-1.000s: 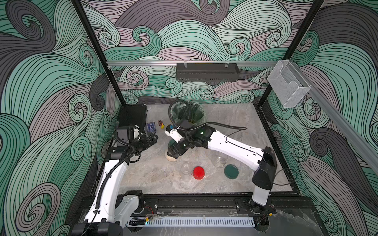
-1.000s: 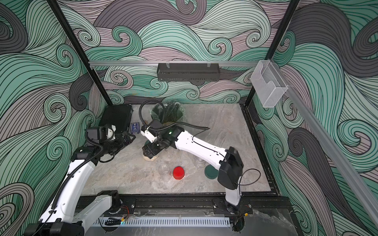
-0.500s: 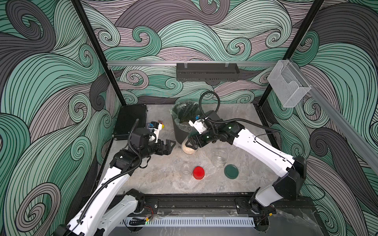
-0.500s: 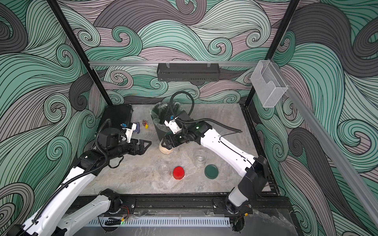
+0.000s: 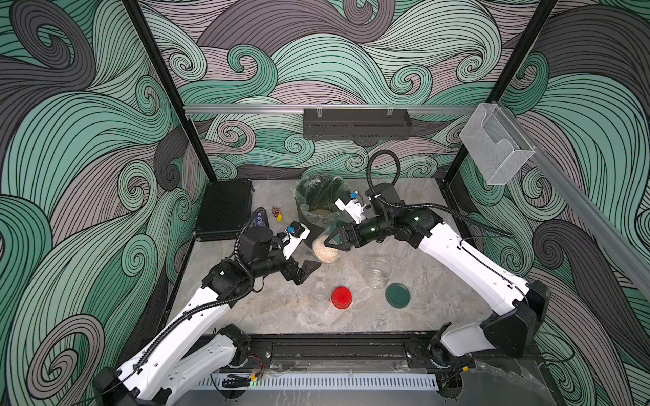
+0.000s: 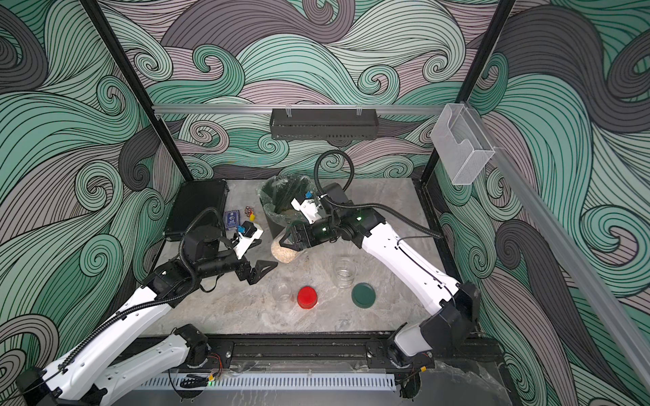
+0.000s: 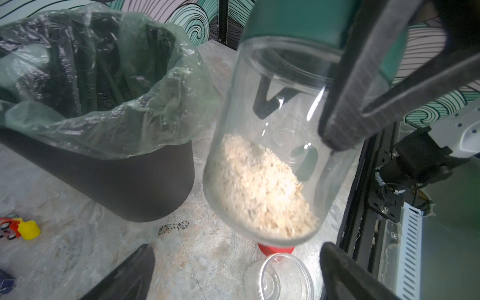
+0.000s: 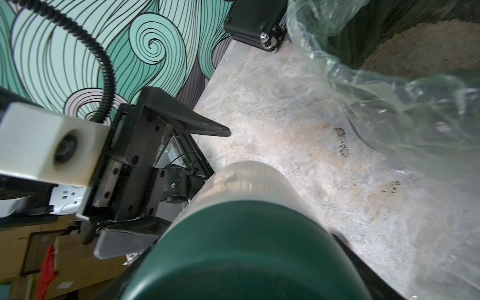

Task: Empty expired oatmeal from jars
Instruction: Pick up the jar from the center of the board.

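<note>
A clear glass jar (image 5: 325,250) (image 6: 283,252) with a dark green lid (image 7: 293,18) (image 8: 246,246) hangs tilted well above the table beside the black bin (image 5: 318,225). My right gripper (image 5: 334,240) (image 6: 290,240) (image 8: 241,259) is shut on the jar near the lid. Oatmeal (image 7: 262,187) fills its lower end. My left gripper (image 5: 306,270) (image 6: 260,270) (image 7: 237,249) stands open just left of the jar and holds nothing. In both top views, two empty jars stand on the table, a wide one (image 5: 380,272) (image 6: 344,272) and a small one (image 5: 320,297) (image 6: 282,293).
The bin's clear liner (image 8: 389,91) has tan grain (image 8: 428,44) inside. A loose red lid (image 5: 342,297) and a loose green lid (image 5: 397,295) lie at the front. A black case (image 5: 225,207), a blue pack (image 5: 260,219) and small toys (image 5: 278,213) sit back left.
My right arm carried the lidded jar from the left middle of the table over to the bin's side. My left arm followed it toward the centre, its gripper staying open.
</note>
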Robot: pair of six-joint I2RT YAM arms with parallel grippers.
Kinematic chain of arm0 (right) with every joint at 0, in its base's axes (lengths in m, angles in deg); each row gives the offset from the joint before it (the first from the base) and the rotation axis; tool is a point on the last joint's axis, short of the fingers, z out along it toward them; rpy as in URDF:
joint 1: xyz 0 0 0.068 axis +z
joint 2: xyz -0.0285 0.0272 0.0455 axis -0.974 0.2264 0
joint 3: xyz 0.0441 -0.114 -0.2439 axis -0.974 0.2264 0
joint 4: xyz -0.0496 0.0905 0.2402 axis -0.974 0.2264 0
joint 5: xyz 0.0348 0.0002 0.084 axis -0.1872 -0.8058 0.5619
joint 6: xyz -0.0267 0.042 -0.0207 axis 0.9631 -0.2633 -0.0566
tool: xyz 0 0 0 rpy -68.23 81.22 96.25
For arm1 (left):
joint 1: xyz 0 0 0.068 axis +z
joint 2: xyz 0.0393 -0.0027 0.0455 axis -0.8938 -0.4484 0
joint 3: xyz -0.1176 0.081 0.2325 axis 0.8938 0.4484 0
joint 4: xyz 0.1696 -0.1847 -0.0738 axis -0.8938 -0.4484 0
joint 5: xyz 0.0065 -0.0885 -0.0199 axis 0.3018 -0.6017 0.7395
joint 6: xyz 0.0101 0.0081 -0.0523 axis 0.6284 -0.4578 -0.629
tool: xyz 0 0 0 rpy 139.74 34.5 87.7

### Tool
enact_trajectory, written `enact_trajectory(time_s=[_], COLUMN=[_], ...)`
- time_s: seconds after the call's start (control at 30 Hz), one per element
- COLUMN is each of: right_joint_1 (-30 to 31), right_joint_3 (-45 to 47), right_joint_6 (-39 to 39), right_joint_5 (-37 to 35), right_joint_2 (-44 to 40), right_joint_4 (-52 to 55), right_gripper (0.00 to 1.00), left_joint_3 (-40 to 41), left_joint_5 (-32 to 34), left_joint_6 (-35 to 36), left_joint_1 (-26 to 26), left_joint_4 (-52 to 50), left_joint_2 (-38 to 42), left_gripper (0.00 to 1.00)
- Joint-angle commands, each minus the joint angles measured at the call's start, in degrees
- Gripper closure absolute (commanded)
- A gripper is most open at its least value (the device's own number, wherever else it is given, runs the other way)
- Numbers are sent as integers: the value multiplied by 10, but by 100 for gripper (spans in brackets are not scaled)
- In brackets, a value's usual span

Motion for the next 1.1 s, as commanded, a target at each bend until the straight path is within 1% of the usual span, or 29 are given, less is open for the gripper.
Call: enact_trajectory(time_s=[0.0, 0.2, 0.4, 0.73, 1.07], right_joint_1=[1, 8, 25, 43, 44], right_joint_3=[-6, -7, -14, -21, -21], right_joint_6=[-27, -47, -54, -84, -102], right_joint_5=[63, 86, 104, 124, 120], right_joint_2=[-18, -6, 8, 24, 25], right_joint_4=[-67, -95, -101, -132, -154], right_gripper=[46, 46, 46, 46, 46], left_joint_3=[-12, -5, 14, 20, 25], left_joint_5=[-1, 4, 50, 31, 37], left_joint_6=[32, 52, 86, 92, 94], left_joint_1=[-12, -27, -33, -34, -34], left_joint_4=[28, 47, 90, 104, 103], left_joint_2=[0, 10, 30, 40, 42], left_gripper=[1, 1, 1, 2, 2])
